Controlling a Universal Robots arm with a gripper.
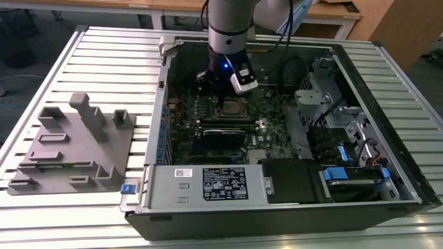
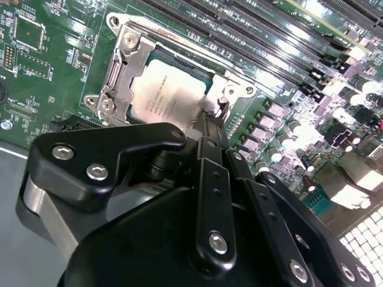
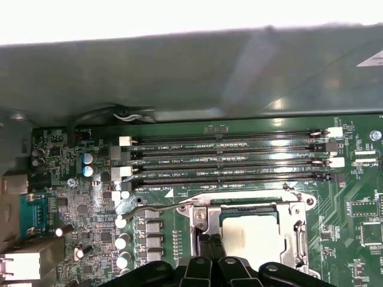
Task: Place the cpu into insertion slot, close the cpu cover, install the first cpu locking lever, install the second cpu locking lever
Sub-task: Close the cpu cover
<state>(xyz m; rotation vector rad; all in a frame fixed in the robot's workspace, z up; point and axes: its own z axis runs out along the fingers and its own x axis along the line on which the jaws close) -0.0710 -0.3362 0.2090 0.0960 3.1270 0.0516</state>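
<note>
A slatted metal bench (image 1: 104, 57) carries an open computer case (image 1: 277, 223); in both wrist views the fingers (image 3: 204, 246) (image 2: 209, 134) are pressed together, tips at the edge of the insertion slot (image 1: 231, 108); the cpu (image 2: 167, 95) sits inside it, the cpu cover (image 2: 116, 75) lying down around it; a thin locking lever (image 3: 158, 208) juts out beside; a grey fixture (image 1: 76, 145) rests at the exterior view's left.

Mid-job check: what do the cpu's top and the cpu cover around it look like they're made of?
On the cpu, the top looks like metal: dull, matte silvery-grey, with a soft even sheen and faint print. Around it, the cpu cover looks like bare stamped sheet metal, probably steel: brighter, with sharp glints along its edges.
</note>
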